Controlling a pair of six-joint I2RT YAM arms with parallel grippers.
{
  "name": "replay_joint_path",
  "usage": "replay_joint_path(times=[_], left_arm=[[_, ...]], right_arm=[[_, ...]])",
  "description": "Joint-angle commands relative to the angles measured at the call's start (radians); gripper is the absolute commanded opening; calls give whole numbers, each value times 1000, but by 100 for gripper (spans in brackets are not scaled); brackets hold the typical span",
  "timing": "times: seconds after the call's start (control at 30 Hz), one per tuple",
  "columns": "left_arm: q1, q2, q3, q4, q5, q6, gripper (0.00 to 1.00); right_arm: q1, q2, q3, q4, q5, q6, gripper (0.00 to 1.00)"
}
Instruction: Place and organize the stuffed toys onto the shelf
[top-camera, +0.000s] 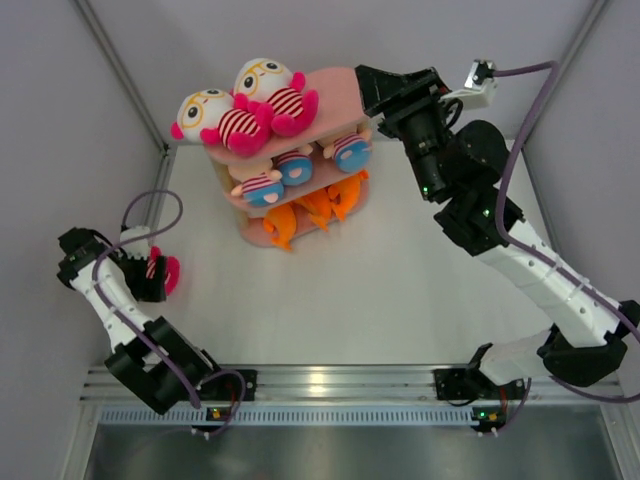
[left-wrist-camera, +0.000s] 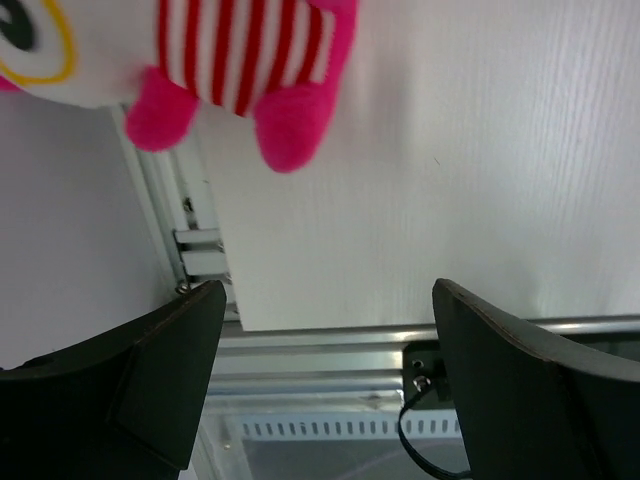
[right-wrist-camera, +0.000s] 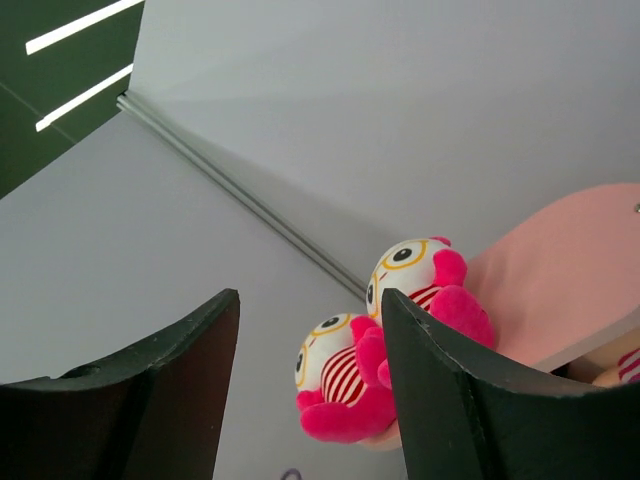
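Over at nine o'clock on the table (top-camera: 400, 300), the left pincer (left-wrist-camera: 330, 292) stands wide, with nothing between its fingers (left-wrist-camera: 170, 370). Just beyond its tips lies a loose doll (top-camera: 166, 273) with a white head, yellow glasses, a red-striped shirt and magenta limbs. It rests on the table close to the left wall. Whether it touches the fingertips I cannot tell.

Toward twelve o'clock stands the shelf (top-camera: 335, 88), pink, with three tiers. Its top board carries the two top-tier dolls (top-camera: 215, 122), the same kind as the loose one. They lie side by side with heads toward ten o'clock and feet toward four. On the middle board sit the peach-headed dolls (top-camera: 262, 186) with blue bottoms, in a row. The orange sharks (top-camera: 281, 226) crowd the bottom board, their tails poking past its edge toward six o'clock.

At the three o'clock end of the top board hangs the right pincer (right-wrist-camera: 310, 297), its jaws partly apart and gripping nothing — in the wrist view the pink board lies outside one finger, not between the two. Whether that finger touches the board I cannot tell.
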Motion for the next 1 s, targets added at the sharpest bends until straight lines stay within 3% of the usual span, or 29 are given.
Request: replay_joint_path(times=[0.0,0.23,0.33,0.53,0.6,0.63,0.67,0.7,0.77,0.8,0.83,0.87,0.97], left_arm=[[20,66,105,110,96,-33,90],[6,259,196,450,-42,-263,89],[-34,380,252,454,-124,-251,91],[-72,521,234,455,-127,-222,93],[-76,578,237,457,-130,-239,89],[-76,607,240,458,-139,-249,81],[-76,617,240,460,-141,-248,81],[-74,627,239,461,-139,-249,62],[-74,641,231,460,-116,-251,43],[-74,638,227,460,-105,-249,22],[-72,632,213,457,-96,-248,8],[-72,609,202,457,-76,-245,0],[-72,508,145,443,-8,-222,0]], right_arm=[[19,-73,-41,85,-17,-113,59],[19,-93,-64,79,-66,-213,59],[19,-87,-63,68,-71,-250,59],[19,-82,-66,48,-60,-296,59],[19,-78,-66,45,-63,-305,59],[19,-76,-66,42,-65,-313,59],[19,-76,-66,41,-66,-313,59],[19,-76,-66,39,-63,-320,59],[19,-79,-63,32,-66,-333,59],[19,-81,-63,26,-69,-348,59],[19,-87,-60,16,-74,-354,59],[19,-90,-60,3,-82,-366,59],[19,-113,-70,-19,-164,-440,59]])
